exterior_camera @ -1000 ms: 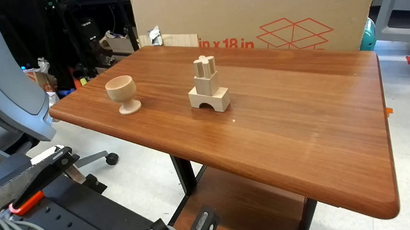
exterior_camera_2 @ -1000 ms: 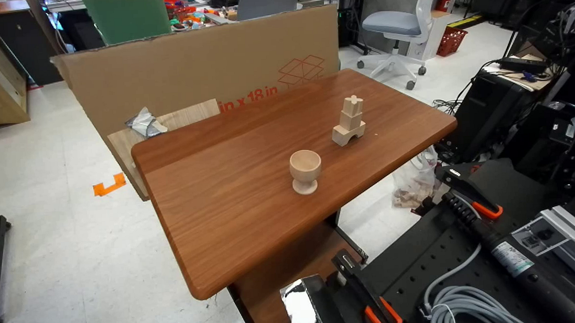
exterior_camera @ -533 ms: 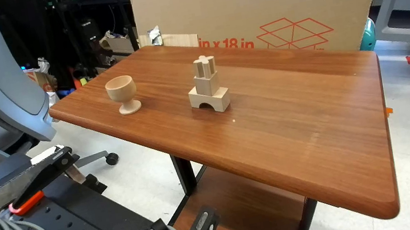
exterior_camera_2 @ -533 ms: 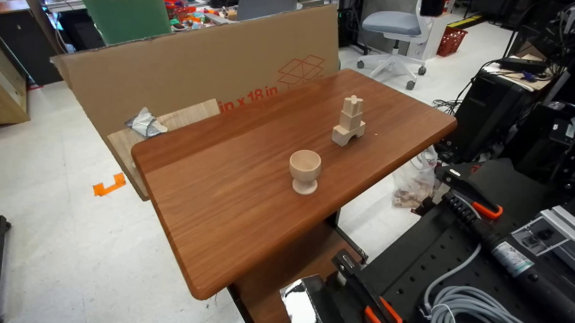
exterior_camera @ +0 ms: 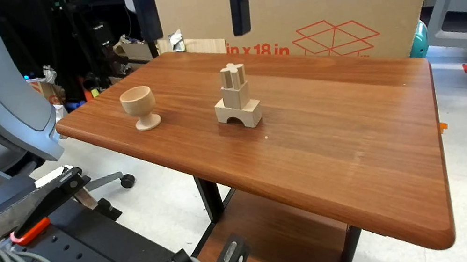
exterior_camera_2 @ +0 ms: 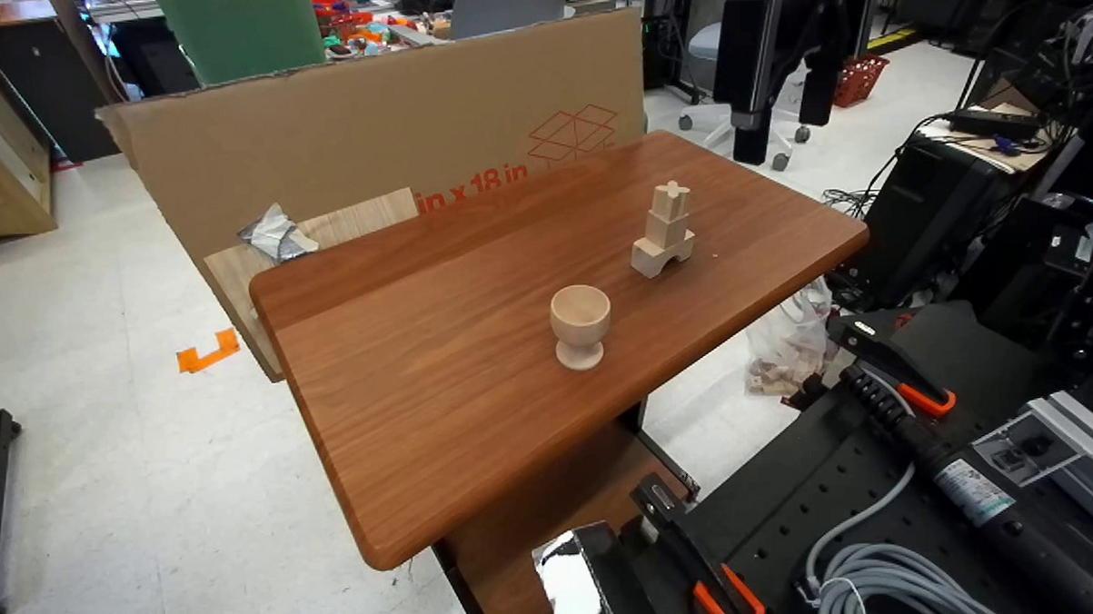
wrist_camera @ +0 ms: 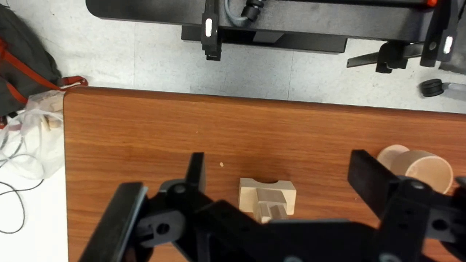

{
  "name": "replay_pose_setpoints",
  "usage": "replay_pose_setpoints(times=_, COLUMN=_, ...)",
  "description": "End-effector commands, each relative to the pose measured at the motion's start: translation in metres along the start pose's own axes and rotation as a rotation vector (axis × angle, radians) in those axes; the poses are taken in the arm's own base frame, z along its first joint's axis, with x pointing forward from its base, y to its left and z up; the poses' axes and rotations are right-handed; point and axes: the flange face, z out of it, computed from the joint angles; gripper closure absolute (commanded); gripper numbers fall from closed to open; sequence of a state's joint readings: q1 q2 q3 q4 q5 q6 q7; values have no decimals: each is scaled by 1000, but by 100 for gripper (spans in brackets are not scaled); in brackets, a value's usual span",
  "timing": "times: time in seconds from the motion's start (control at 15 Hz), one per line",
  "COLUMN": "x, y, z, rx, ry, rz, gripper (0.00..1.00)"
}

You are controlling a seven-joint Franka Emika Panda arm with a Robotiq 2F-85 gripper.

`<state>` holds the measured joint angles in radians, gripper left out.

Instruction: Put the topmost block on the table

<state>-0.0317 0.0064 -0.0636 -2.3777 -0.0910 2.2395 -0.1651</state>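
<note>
Crowning a wooden stack [exterior_camera: 236, 98], the fluted block [exterior_camera: 233, 77] sits lower than the splayed gripper [exterior_camera: 198, 35].

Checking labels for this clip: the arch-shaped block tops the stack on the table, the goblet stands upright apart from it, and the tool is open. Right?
Not quite: the arch-shaped block is at the bottom, on the table; the topmost block is a narrower piece, as both exterior views show. The rest holds.
</note>
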Motion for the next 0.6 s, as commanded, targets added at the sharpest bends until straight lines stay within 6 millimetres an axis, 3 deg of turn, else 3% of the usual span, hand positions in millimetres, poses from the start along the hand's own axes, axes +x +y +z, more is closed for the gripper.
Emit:
replay_pose_setpoints(times=0.0, x=17, y=0, z=15, rx=-1, ry=0, rz=26, gripper=0)
replay_pose_setpoints(times=0.53, x=43, y=-6, z=41, rx=-15, ry=77, rz=96, gripper=0)
